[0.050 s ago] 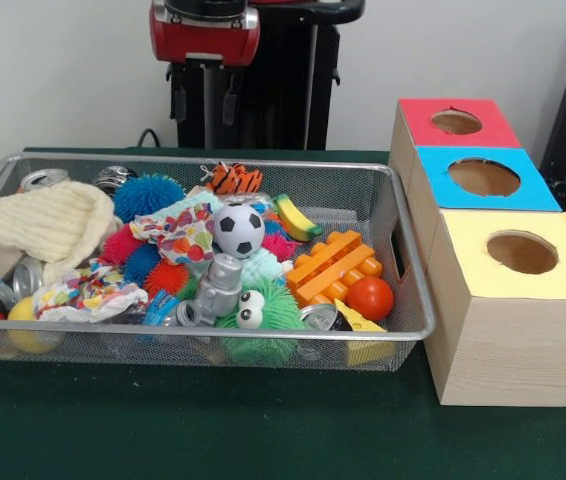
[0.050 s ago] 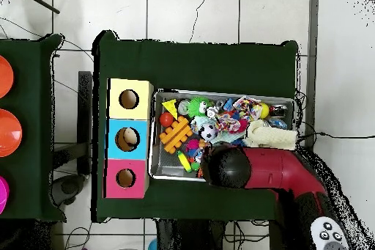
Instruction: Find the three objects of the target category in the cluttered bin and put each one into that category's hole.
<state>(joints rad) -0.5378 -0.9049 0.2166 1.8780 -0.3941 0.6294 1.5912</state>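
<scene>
The gripper (image 1: 204,100) hangs above the bin (image 1: 403,235) at its 12 o'clock edge, holding nothing; its fingers are apart. Inside the bin, the soccer ball (image 1: 238,229) lies at the middle, the orange block (image 1: 335,265) at 3 o'clock. The three boxes (image 1: 508,300) stand just beside the bin.

Front view low and close, overhead high, both share bin (image 1: 408,290) (image 2: 155,133)

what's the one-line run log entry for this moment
arm: raised behind bin | gripper: empty, fingers apart | bin: full of clutter | boxes: red, blue, yellow holes unblocked | phase: searching
</scene>
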